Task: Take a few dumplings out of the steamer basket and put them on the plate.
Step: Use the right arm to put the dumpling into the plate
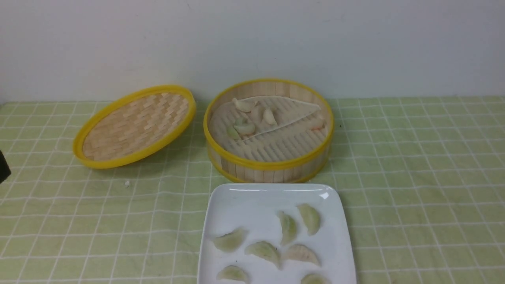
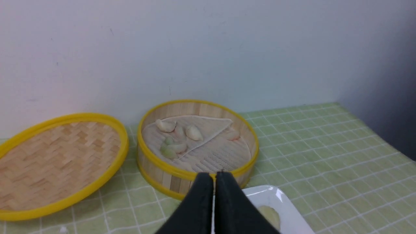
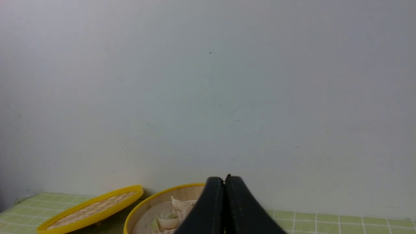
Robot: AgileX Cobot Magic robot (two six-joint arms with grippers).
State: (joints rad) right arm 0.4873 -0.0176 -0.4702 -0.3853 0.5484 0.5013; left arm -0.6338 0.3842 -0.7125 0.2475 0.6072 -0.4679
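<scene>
The plate (image 1: 221, 205) runs off the bottom of the front view, cropping its lowest dumplings (image 1: 314, 279). A dark shape (image 1: 3, 167) at the left edge is cut off too much to identify. A white speck (image 1: 126, 183) left of centre is too small to name. In the steamer basket (image 1: 268, 163), a pinkish piece (image 1: 317, 123) at the right is blurred. In the left wrist view the left gripper (image 2: 213, 175) hides part of the plate and a dumpling; the lid (image 2: 58, 159) is cropped. The right gripper (image 3: 224, 178) covers much of the steamer basket in its own view.
</scene>
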